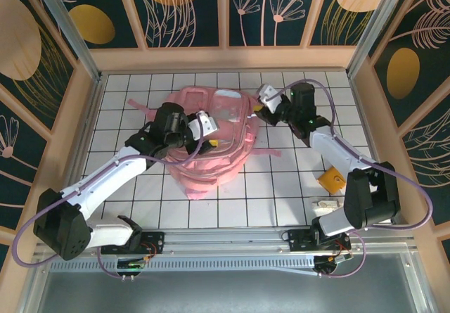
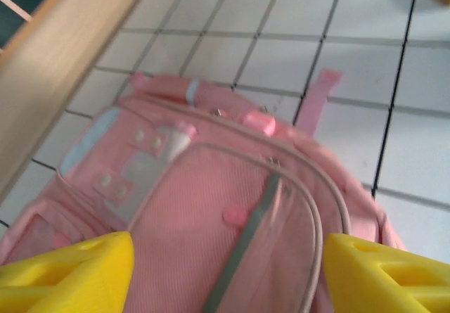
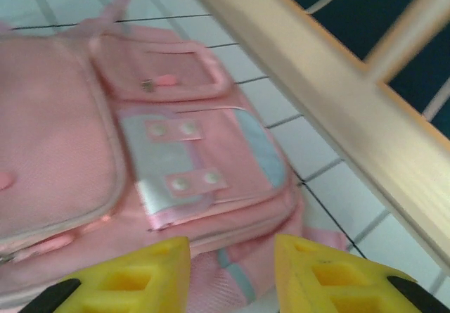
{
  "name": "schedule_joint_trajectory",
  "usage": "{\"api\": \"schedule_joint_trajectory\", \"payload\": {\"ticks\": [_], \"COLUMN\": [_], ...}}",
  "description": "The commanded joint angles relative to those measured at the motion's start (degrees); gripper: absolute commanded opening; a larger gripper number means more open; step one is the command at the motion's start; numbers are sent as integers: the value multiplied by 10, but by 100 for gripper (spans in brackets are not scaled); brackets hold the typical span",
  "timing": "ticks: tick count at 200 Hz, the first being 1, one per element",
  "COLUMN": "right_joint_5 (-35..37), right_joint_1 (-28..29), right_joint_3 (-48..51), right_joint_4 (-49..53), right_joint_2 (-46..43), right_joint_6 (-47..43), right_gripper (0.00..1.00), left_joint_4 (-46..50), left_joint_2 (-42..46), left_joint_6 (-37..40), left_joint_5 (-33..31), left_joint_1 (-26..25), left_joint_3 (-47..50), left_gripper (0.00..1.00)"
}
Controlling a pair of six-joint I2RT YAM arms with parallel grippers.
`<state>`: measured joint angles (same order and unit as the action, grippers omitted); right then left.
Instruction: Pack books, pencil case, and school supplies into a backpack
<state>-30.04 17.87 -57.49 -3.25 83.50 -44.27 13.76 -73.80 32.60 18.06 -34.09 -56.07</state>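
Plainly, left fingers (image 2: 70,274) and right fingers (image 3: 330,274) (parted) hover over the backpack (image 1: 211,169).

Backpack (image 1: 218,165) blocks table (image 1: 232,204) centre; bare tiles along front; wooden rail (image 1: 225,58) near behind it.

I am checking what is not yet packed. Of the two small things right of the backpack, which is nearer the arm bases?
The whitish item; the orange item lies farther back, beside the right arm.
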Motion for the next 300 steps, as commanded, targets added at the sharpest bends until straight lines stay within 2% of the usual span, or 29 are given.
{"api": "schedule_joint_trajectory", "payload": {"ticks": [1, 10, 25, 60, 79, 102, 128, 153, 165, 171, 182, 202, 235, 300], "right_joint_5": [-138, -158, -162, -114, -107, -128, -126, -119, -118, -118, -116, -114, -140, -135], "right_joint_1": [1, 4, 14, 46, 53, 55, 63, 66, 66, 66, 65, 64, 64, 57], "right_joint_3": [-7, -12, -35, -49, -49, -36, -22, 3, 10, 13, 11, 3, -11, -39], "right_joint_4": [127, 159, 181, 186, 163, 126, 88, 42, 31, 31, 48, 88, 93, 69], "right_joint_2": [8, 21, 52, 103, 127, 140, 148, 143, 139, 137, 134, 136, 143, 182], "right_joint_6": [-246, -297, -302, -323, -291, -252, -222, -188, -184, -185, -207, -247, -230, -169], "right_gripper": [41, 44, 43, 42, 38, 30, 27, 26, 26, 27, 28, 33, 40, 41], "left_joint_4": [146, 150, 150, 128, 113, 103, 103, 46, -2, -25, -58, -67, -72, -72], "left_joint_2": [-36, -54, -73, -109, -124, -136, -134, -101, -85, -79, -73, -74, -46, -34], "left_joint_6": [118, 124, 128, 132, 122, 109, 122, 157, 175, 186, 201, 201, 242, 250], "left_joint_5": [18, -16, -53, -123, -142, -159, -178, -227, -243, -244, -239, -217, -132, -68], "left_joint_1": [-3, -3, -4, -3, -3, -3, -3, -3, -3, -3, -3, -3, -2, -1], "left_joint_3": [-13, -18, -32, -36, -31, -35, -33, 0, 40, 54, 72, 66, 80, 83], "left_gripper": [70, 69, 67, 64, 60, 47, 46, 46, 35, 26, 0, 0, 0, 0]}}
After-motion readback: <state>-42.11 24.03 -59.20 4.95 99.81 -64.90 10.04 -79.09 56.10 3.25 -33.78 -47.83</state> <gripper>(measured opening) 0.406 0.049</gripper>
